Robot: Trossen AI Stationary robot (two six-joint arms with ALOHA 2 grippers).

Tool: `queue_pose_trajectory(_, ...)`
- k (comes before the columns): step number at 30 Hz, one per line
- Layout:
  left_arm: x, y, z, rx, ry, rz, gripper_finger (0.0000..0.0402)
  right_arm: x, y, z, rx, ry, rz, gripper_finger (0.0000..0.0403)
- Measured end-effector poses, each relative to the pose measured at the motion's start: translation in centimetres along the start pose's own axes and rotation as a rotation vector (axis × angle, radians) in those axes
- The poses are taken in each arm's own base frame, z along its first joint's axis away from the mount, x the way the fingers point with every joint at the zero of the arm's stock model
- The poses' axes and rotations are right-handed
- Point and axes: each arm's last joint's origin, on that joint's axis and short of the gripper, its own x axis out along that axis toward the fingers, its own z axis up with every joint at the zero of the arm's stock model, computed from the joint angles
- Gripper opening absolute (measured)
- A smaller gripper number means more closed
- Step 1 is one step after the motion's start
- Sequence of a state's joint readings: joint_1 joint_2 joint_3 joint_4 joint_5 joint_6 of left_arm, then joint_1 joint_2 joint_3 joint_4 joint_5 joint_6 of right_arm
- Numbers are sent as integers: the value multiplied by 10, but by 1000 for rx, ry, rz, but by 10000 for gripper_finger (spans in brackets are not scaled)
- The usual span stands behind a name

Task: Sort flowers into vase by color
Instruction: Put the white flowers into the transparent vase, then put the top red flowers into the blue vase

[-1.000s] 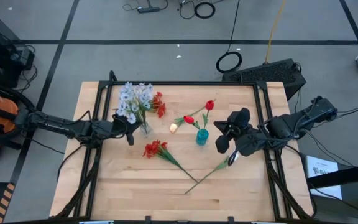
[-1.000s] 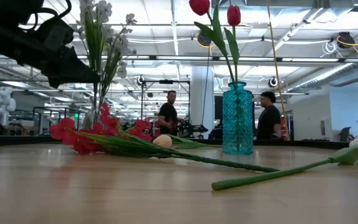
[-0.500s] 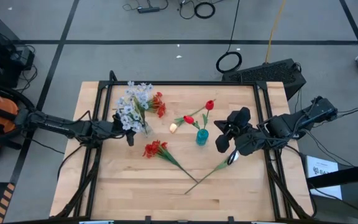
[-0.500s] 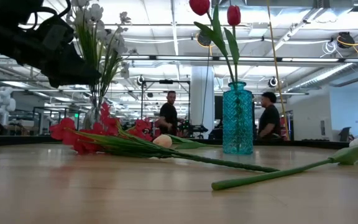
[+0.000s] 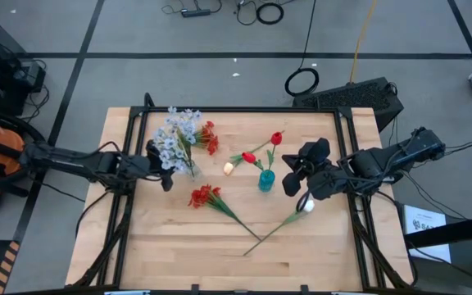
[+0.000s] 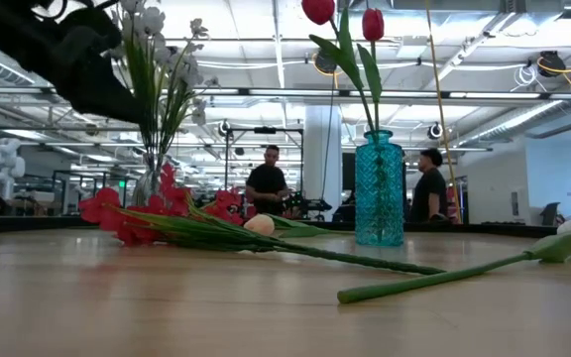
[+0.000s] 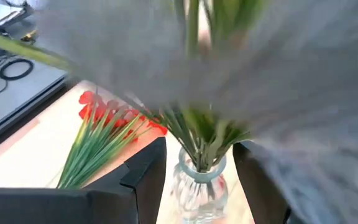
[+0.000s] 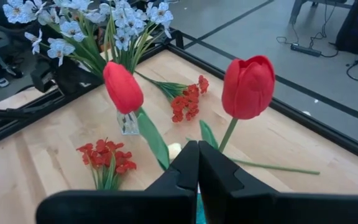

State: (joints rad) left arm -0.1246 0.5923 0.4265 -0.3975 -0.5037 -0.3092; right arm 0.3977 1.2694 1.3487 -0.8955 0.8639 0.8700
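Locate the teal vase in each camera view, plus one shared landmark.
High view: teal vase at table centre, just left of the right gripper.
Low view: right of centre, upright, two red tulips rising from it.
Left wrist view: not in it.
Right wrist view: only a teal sliver behind the gripper fingers, under the tulips.
Shared landmark: clear vase of pale blue-white flowers.

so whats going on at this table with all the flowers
A two-armed robot is sorting fake flowers into vases by color. The left gripper sits with jaws open beside the clear vase, which holds the pale blue-white flowers. The right gripper, jaws shut and empty, waits near the teal vase holding two red tulips. Two red bunches, a cream bud and a white bud lie on the table.
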Motion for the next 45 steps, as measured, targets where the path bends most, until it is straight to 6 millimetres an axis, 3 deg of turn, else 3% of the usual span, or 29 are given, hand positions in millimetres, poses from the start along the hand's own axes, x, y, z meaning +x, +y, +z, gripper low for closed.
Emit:
queue_pose_trajectory(6, -15, 4, 11, 25, 46, 5, 193, 1, -1, 1, 0, -1, -4, 0)
queue_pose_trajectory(12, -33, 16, 8, -12, 33, -9, 193, 1, -1, 1, 2, 0, -3, 0)
queue_pose_trajectory(19, -52, 28, 6, -115, -60, -41, 193, 1, -1, 1, 3, 0, -3, 0)
queue_pose_trajectory(24, -59, 37, 3, -249, -112, 77, 193, 1, -1, 1, 4, 0, -3, 0)
queue_pose_trajectory(30, -57, 41, 5, -375, -181, 242, 193, 1, -1, 1, 1, -1, -4, 0)
queue_pose_trajectory(38, -40, 45, 8, -450, -125, 387, 193, 4, -3, 3, -13, -6, -19, 0)
queue_pose_trajectory(45, -34, 63, 9, -542, -121, 579, 193, 5, -1, 6, -28, -25, -6, 0)
